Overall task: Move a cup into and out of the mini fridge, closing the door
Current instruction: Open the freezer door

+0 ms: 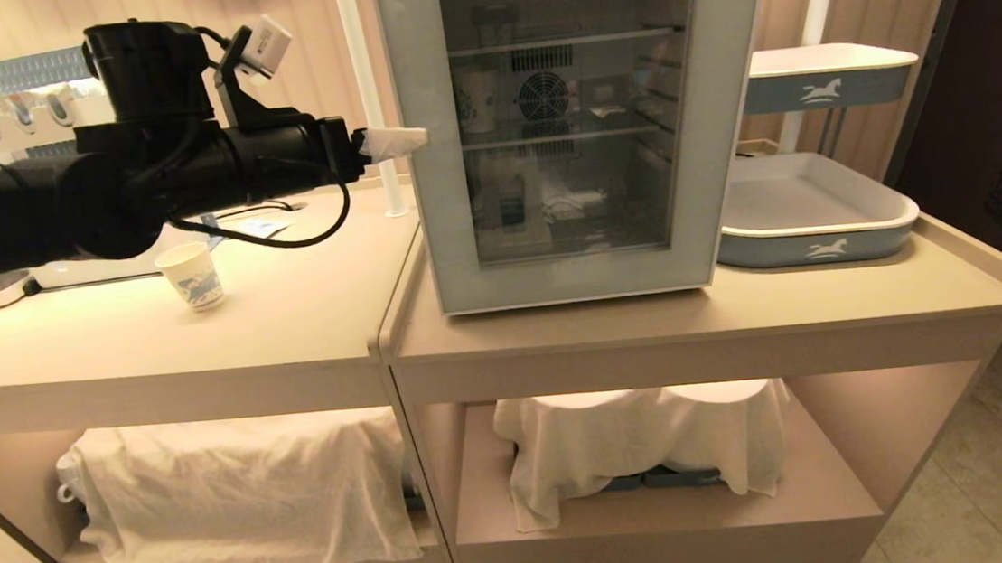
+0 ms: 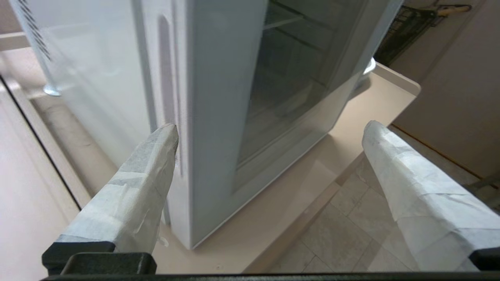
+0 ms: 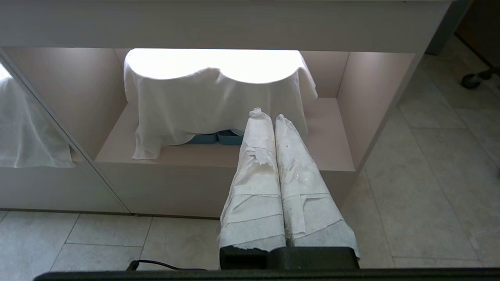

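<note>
While the left gripper (image 2: 269,136) reaches level across the counter (image 1: 304,308), its two tape-wrapped fingers (image 2: 148,168) stand wide apart and clasp nothing. One fingertip sits right at the mini fridge (image 1: 573,121), by the seam where the door (image 2: 218,117) meets the white side wall; whether it actually touches is hard to tell. The other finger hangs out in front of the door's glass, over the counter edge and the tiled floor (image 2: 351,203). Ahead of the fingers the door lies flat against the cabinet, its grey-blue frame around dark glass, with shelves and a round fan grille (image 1: 544,94) dimly visible through the pane.

Behind and below that gripper, back along the arm, the cup (image 1: 191,275) stands upright on the counter, well apart from the fingers and from the fridge. Past the fridge, on its far side from the gripper, a white and blue tray (image 1: 808,209) rests on the same counter.

Down low, the right gripper (image 3: 273,117) has its wrapped fingers pressed together with nothing between them. It points at the open shelf under the counter, where a white cloth (image 3: 211,97) is draped over something well beyond its tips.
</note>
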{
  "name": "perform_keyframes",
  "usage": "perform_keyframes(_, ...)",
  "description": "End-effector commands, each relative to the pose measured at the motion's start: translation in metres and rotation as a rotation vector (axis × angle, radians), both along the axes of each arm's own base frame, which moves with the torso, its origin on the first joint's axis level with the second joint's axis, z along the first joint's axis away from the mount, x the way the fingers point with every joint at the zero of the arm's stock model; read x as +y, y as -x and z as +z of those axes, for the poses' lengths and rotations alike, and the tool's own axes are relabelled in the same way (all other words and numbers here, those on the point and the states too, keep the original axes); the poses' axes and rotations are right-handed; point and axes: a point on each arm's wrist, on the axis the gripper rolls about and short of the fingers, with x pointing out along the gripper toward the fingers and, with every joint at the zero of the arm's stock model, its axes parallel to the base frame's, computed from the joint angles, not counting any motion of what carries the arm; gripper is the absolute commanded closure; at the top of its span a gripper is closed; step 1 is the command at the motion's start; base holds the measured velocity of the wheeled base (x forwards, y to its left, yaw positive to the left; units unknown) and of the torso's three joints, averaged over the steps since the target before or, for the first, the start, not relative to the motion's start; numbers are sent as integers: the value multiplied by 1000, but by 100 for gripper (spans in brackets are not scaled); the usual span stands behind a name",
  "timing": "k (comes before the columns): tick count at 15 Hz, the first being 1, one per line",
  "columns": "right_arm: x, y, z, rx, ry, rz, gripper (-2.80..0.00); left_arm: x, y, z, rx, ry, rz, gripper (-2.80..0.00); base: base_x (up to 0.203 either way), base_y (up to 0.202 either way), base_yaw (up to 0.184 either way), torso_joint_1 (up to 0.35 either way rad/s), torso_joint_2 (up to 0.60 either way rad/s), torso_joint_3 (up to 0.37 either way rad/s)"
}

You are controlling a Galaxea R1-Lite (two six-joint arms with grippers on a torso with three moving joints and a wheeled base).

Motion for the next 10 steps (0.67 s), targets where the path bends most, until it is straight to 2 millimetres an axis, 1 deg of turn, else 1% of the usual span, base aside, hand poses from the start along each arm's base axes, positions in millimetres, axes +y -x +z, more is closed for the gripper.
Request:
perform_keyframes(1,0,0,0,-1,1,0,0,-2,-9,-1,0,10,-4,-280,0,0,0,0,0,0)
perform_keyframes(4,0,0,0,-1,1,0,0,-8,-20,-5,-19,5,-10,-280,0,0,0,0,0,0)
perform_keyframes(5,0,0,0,0,1,0,0,-8,-21,-3,-27,6,-10,-280,0,0,0,0,0,0)
perform_keyframes(8,0,0,0,-1,1,0,0,-10,-29,-11,-18,4,-9,-280,0,0,0,0,0,0)
perform_keyframes(10,0,0,0,0,1,0,0,-9,-31,-13,-8,2,-6,-280,0,0,0,0,0,0)
